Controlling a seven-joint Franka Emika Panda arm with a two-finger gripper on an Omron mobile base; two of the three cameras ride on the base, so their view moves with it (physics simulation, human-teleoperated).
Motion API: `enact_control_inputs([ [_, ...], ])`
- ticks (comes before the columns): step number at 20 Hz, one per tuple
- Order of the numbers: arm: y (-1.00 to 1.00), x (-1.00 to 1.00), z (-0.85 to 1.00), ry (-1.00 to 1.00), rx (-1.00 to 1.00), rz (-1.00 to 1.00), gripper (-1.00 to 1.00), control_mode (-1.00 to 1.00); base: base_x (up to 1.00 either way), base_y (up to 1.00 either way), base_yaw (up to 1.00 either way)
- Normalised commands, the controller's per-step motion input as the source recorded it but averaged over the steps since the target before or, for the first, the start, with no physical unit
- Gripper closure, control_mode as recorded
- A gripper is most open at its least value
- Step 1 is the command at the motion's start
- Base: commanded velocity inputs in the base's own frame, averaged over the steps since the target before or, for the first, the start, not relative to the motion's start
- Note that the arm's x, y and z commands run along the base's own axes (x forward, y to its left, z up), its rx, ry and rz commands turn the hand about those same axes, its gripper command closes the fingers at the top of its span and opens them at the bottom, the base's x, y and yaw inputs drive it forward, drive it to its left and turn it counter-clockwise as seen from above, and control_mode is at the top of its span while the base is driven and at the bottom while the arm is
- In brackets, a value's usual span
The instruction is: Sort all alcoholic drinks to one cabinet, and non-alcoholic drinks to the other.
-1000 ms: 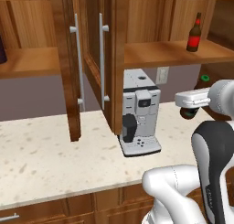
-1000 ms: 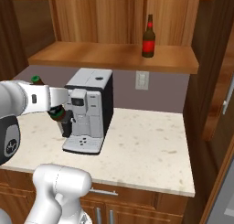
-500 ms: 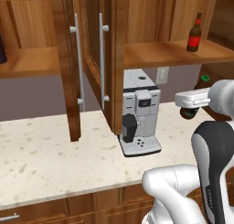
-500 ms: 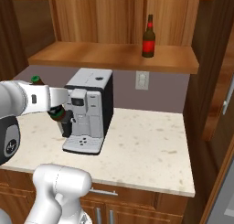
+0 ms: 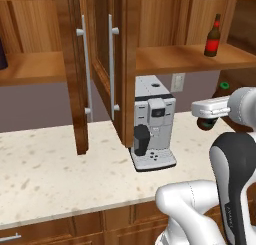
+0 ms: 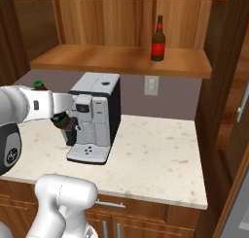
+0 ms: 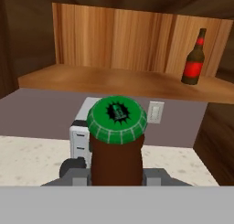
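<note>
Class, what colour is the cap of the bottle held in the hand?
Green, with a dark emblem; cap clearest in the hand view.

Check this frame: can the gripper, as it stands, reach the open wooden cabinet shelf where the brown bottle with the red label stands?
Probably yes. The gripper, shut on a green-capped brown bottle, faces the shelf; the door is open and nothing blocks the way beside the red-labelled bottle.

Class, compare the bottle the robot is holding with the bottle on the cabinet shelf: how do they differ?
The held bottle sits gripped in the gripper above the counter, with a green cap; the shelf bottle stands free on the shelf, with a red label. Both are dark brown, upright bottles.
</note>
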Motion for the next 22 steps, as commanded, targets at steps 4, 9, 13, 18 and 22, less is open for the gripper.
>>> enact_control_inputs([
  [4, 0.0, 0.02, 0.0, 0.0, 0.0, 0.0, 1.0, -1.0, 0.15, 0.0, 0.0],
  [9, 0.0, 0.0, 0.13, 0.0, 0.0, -0.01, 1.0, -1.0, 0.0, 0.0, 0.0],
  [13, -0.08, 0.0, 0.22, 0.0, 0.0, -0.01, 1.0, -1.0, 0.0, 0.0, 0.0],
  [18, -0.09, 0.0, 0.17, 0.0, 0.0, -0.01, 1.0, -1.0, 0.0, 0.0, 0.0],
  [22, -0.05, 0.01, 0.11, -0.01, 0.0, 0.0, 1.0, -1.0, 0.0, 0.0, 0.0],
])
